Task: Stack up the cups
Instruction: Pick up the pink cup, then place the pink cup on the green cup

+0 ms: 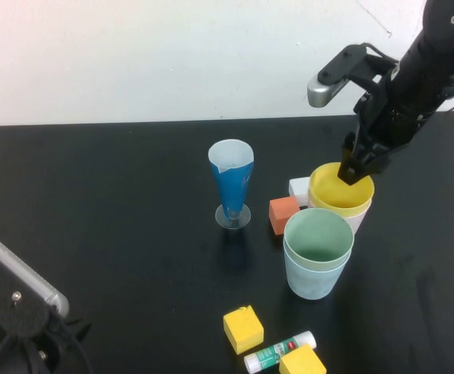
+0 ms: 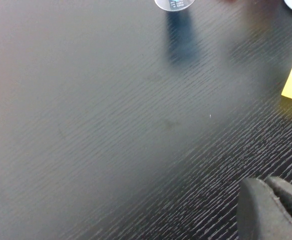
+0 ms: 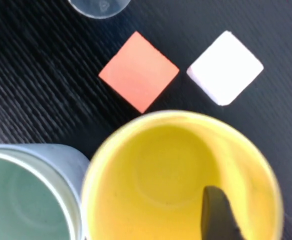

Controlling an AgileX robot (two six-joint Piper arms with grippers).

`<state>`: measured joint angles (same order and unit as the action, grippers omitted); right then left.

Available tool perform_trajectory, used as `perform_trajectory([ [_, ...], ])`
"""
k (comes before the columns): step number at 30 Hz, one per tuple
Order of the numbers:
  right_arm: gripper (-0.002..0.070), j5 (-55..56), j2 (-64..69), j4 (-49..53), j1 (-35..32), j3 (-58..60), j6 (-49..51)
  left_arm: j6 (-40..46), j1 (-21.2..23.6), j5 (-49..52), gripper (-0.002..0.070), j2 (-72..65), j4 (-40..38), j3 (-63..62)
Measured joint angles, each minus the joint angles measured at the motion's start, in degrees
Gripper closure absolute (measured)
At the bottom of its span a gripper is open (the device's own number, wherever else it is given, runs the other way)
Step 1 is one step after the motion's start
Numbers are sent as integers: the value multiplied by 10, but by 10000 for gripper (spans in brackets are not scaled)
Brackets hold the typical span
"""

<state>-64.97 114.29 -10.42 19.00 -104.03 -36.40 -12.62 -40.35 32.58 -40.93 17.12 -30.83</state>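
A black wood-grain worktop (image 1: 117, 202) stands in front of a plain white wall. The task looks about half done: the yellow cup (image 1: 341, 189) sits nested in a pale cup below it, probably the pink one (image 1: 357, 220), though its colour is hard to tell, and the pale green cup (image 1: 318, 238) sits nested in the light blue cup (image 1: 312, 279). The two pairs stand touching each other, the green and blue pair farther from the right claw (image 1: 354, 165). This claw is at the far rim of the yellow cup, one finger (image 3: 217, 212) inside it; whether it pinches the rim or is spread, I cannot tell. What is left, I judge, is to put one pair into the other. The left claw (image 2: 271, 207) is pressed together, low over bare worktop, well apart from the cups.
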Motion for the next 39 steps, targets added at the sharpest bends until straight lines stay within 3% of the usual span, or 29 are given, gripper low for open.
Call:
perform_trajectory([
  [8,353,-8,61,0,0,0,7,-18,0,1,676,0,0,0],
  [13,589,-31,88,10,0,0,3,-22,0,1,676,0,-3,0],
  [22,590,-49,20,108,0,-42,46,-24,0,1,676,0,-11,13],
  [30,591,-59,-119,40,43,-50,2,-26,0,17,676,0,-18,17],
  [39,591,-63,-132,60,97,32,6,-26,0,19,676,0,-35,17],
])
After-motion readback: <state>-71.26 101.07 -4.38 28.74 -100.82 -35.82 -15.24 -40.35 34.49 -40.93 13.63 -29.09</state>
